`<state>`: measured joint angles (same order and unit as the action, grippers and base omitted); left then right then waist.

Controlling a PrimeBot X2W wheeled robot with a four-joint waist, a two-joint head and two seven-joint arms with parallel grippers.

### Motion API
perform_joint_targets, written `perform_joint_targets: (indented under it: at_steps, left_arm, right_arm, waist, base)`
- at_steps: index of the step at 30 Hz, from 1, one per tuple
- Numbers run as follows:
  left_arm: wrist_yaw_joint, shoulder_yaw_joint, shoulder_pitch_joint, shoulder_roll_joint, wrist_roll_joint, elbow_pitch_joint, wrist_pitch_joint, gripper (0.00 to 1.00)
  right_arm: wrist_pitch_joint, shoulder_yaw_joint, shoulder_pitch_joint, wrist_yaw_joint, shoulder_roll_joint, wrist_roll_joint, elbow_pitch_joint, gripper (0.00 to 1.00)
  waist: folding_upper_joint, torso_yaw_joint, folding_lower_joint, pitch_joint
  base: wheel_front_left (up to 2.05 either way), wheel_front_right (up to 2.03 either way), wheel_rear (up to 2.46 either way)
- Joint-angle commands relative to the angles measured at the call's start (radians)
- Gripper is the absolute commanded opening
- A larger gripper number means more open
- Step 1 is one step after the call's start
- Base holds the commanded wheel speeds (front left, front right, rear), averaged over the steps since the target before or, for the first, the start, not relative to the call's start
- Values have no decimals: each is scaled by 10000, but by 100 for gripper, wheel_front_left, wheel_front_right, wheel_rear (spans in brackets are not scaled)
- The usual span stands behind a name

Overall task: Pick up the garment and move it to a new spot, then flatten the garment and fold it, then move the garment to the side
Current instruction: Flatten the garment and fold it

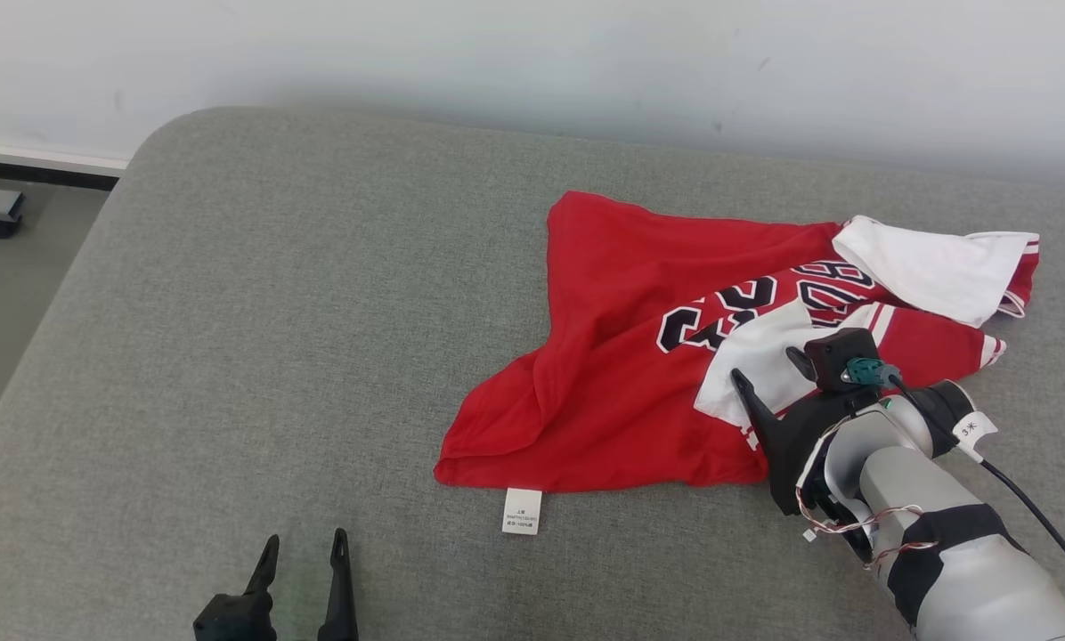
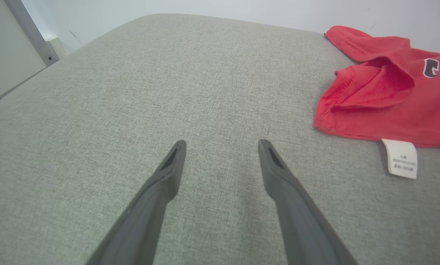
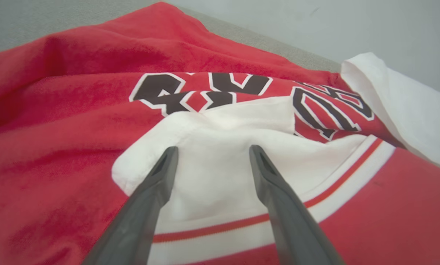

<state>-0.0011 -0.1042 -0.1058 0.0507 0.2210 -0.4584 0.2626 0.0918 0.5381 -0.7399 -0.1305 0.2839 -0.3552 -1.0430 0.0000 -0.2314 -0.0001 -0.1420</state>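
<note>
The right claw [image 3: 213,149] stands with its two dark fingers apart, tips over the white sleeve fold [image 3: 223,121] of the crumpled red cotton jersey with white sleeves [image 1: 604,356]. Whether the tips press the cloth or sit just above it I cannot tell. The jersey lies bunched on the right, far part of the grey woven cushion [image 1: 274,294], with one red corner towards the wall and the other white sleeve [image 1: 933,263] flopped at its right end.

This looks like the first step, the pick-up. The next move calls for the fingers to close on a good pinch of sleeve and body cloth together, then lift and carry it leftward to the bare stretch of cushion.

The left claw [image 1: 306,537] waits near the front edge, fingers apart and holding nothing, well apart from the cloth.

The black numerals edged in white across the chest [image 1: 719,312] seem to read 23, though folds break them up. The white care label [image 1: 522,511] at the hem has print too small to read, and a white sticker [image 1: 973,429] on the right wrist shows a 3
</note>
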Motion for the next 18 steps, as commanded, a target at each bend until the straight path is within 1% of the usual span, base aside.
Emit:
perform_joint_targets:
  at_steps: [1, 2, 3, 4, 5, 6, 7, 8, 9, 10, 11, 13, 18]
  left_arm:
    - [-35, -12, 40, -6, -61, 1, 30, 100]
    - [-40, -15, 37, -6, -59, 2, 30, 100]
    - [-45, -12, 41, -6, -56, 5, 30, 100]
    - [-49, -10, 51, -6, -56, 10, 30, 100]
    - [-52, 3, 70, -6, -47, 15, 30, 100]
    - [-57, 12, 87, -6, -47, 21, 30, 100]
    - [-54, 24, 100, -6, -39, 25, 30, 100]
    - [-44, 31, 106, -6, -24, 24, 30, 100]
    - [-37, 35, 104, -8, -11, 22, 30, 100]
    - [-23, 47, 97, -6, 16, 20, 30, 100]
    - [-5, 56, 87, -6, 36, 11, 30, 100]
    - [15, 37, 63, -9, 38, -2, 30, 100]
    - [12, 154, 117, -6, -9, -21, 30, 100]
  right_arm:
    - [-27, 55, -111, -1, 42, -75, -11, 93]
    - [-90, 111, -122, -1, 58, -142, -53, 87]
    - [-119, 152, -130, -1, 64, -215, -104, 86]
    - [-168, 212, -141, -1, 81, -248, -163, 76]
    - [-189, 238, -157, -1, 95, -306, -234, 60]
    - [-211, 277, -170, -1, 111, -341, -295, 58]
    - [-213, 325, -201, -1, 122, -350, -342, 49]
    - [-208, 344, -234, -1, 118, -407, -415, 45]
    - [-207, 364, -268, -3, 110, -449, -485, 30]
    - [-168, 404, -323, -1, 127, -424, -540, 4]
    - [-87, 364, -367, -1, 133, -485, -593, 0]
    - [152, 337, -447, -1, 194, -433, -703, 0]
    - [712, 233, -457, -1, 79, -602, -970, 0]
  waist:
    - [0, -28, 1, 7]
    - [0, -48, 1, 9]
    - [0, -68, 1, 8]
    - [0, -89, 1, 8]
    - [0, -108, 1, 4]
    - [0, -125, 1, -5]
    - [0, -141, 1, -17]
    - [0, -153, 1, -24]
    - [0, -163, 1, -28]
    - [0, -173, 1, -33]
    - [0, -178, 1, -32]
    - [0, -183, 1, -29]
    - [0, -107, 1, 129]
  base:
    - [0, 0, 0]
    - [0, 0, 0]
    - [0, 0, 0]
    - [0, 0, 0]
    - [0, 0, 0]
    - [0, 0, 0]
    - [0, 0, 0]
    - [0, 0, 0]
    - [0, 0, 0]
    - [0, 0, 0]
    - [0, 0, 0]
    - [0, 0, 0]
    - [0, 0, 0]
